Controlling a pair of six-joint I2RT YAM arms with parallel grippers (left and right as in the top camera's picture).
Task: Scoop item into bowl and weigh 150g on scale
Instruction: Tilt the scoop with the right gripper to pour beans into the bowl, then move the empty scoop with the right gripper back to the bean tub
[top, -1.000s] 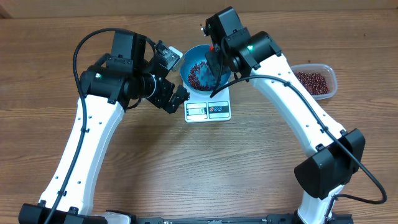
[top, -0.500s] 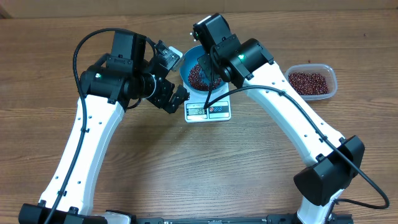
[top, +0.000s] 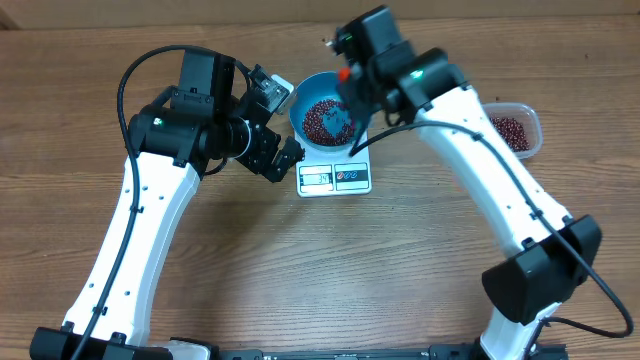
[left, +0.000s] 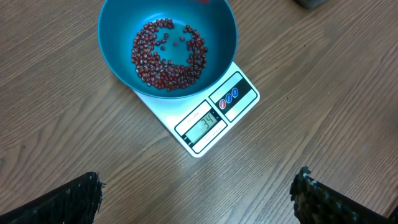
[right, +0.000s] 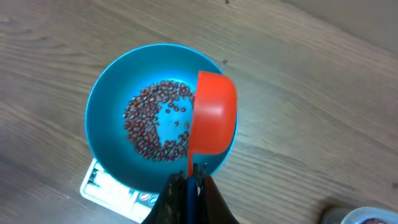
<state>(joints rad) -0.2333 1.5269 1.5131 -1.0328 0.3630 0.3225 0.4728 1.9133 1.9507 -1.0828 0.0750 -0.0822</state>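
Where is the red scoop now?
In the right wrist view, the red scoop hangs over the right side of the blue bowl, held by the right gripper, above the white scale.

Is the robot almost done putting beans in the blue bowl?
Not nearly. Done: the blue bowl sits on the scale with a thin layer of beans inside. In hand: the right claw holds a red scoop over the bowl. Left: the display reads 34, far from 150, so several more scoops from the tub look needed.
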